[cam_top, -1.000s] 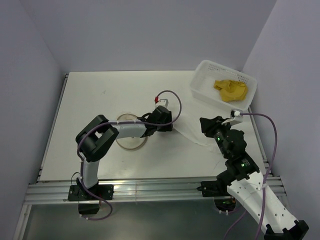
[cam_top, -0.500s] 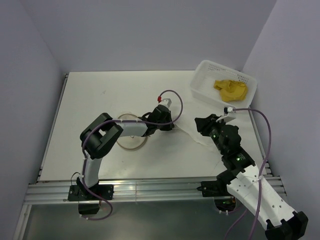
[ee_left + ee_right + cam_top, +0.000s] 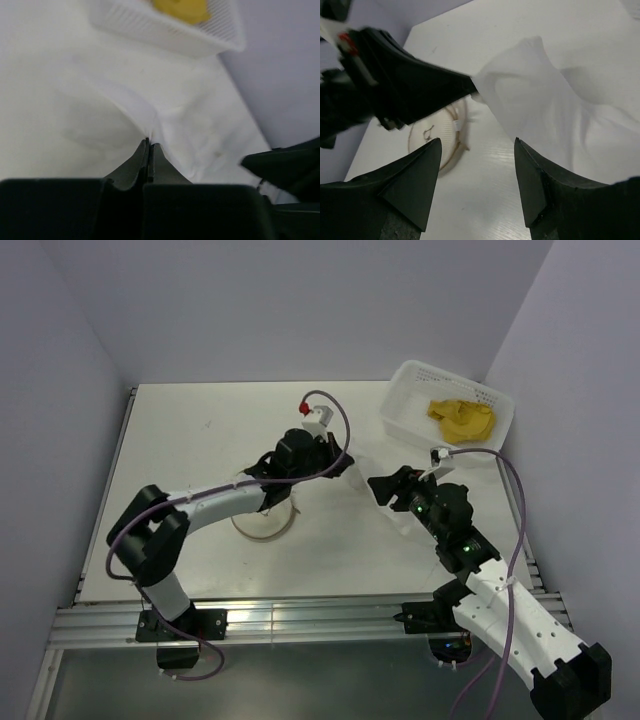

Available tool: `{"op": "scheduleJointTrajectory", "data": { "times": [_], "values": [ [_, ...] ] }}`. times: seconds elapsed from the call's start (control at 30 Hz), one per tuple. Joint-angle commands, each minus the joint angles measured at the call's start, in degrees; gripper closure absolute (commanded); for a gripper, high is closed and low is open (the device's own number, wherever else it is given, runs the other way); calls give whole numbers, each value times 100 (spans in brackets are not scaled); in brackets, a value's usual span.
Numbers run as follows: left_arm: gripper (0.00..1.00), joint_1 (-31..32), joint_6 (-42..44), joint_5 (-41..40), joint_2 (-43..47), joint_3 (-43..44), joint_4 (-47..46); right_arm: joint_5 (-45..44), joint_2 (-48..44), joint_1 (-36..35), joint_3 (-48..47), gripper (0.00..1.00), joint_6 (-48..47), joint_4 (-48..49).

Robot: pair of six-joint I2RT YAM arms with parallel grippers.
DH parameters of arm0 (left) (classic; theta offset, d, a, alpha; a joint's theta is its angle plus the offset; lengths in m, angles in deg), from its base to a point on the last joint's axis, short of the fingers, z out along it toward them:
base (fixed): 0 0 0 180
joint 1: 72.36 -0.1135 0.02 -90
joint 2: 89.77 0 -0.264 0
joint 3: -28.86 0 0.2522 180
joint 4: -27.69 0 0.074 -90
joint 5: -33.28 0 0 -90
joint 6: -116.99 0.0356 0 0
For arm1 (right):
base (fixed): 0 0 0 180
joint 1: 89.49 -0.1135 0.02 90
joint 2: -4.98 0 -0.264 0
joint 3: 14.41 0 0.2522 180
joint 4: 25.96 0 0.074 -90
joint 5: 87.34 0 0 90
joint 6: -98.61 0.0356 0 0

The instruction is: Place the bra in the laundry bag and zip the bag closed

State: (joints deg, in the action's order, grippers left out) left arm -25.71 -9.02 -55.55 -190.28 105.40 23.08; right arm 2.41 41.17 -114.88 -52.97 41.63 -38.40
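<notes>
left claw (image 3: 149, 146) seemingly pinches cloth (image 3: 200, 127) edge

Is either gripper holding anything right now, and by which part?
Left gripper is pinched shut on the white cloth, at a lifted fold along its edge. Right gripper is open and holds nothing.

Left gripper (image 3: 149, 146) reaches forward, jaws pressed tightly together. Right gripper (image 3: 477, 147), near on its right, faces it with jaws spread wide.
</notes>
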Motion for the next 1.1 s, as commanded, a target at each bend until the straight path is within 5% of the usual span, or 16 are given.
{"op": "scheduleJointTrajectory", "data": {
  "times": [0.0,0.37,0.7,1.07],
  "values": [
    [100,-244,147,875,821,322,-360,876,108,-37,-60,33,-15,1000],
    [100,-324,629,2071,3008,23,158,2659,310,113,-1088,20,-190,2125],
    [100,-315,419,1228,4004,102,1029,3883,1004,52,-2273,9,-391,1697],
    [100,-175,-231,332,3828,59,642,2304,1479,-923,-3285,4,-1947,-88]
  ]
}}
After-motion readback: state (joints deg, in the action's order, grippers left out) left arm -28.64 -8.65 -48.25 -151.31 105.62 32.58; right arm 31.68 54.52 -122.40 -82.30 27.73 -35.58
